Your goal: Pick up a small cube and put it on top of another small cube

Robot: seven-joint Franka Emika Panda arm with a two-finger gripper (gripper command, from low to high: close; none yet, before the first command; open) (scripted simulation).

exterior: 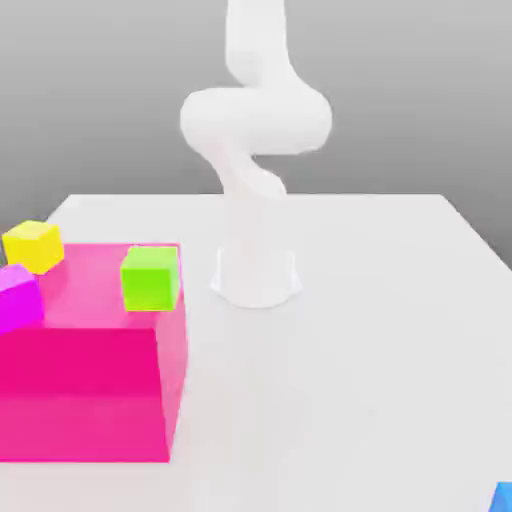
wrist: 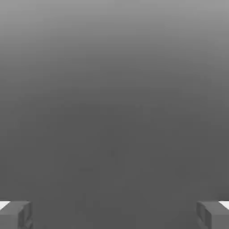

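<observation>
Bright blue marks the small cube to be picked up (exterior: 503,499), nearest of all, on the white table (exterior: 330,400) and cut off by the frame at the exterior view's lower right corner. It is a cube, so no long axis governs the grasp; how its faces are turned is hard to tell from the part in sight.

Farther back, towards the exterior view's left, stands the big pink block (exterior: 85,390). On its top are the magenta cube (exterior: 18,298), the green cube (exterior: 150,279) and, behind the magenta one, the yellow cube (exterior: 34,248), which is to receive the blue.

Beyond rises the single white arm (exterior: 257,120) on its base. The gripper (wrist: 114,215), in the hand view, has its fingers spread wide, with nothing between them. Grey backdrop lies beyond them, so the hand probably points away from the table. From the arm's base, the blue cube lies towards the camera and out to the exterior view's right; the reach likely needs that direction, with the fingers turned down, before any carry across to the yellow.
</observation>
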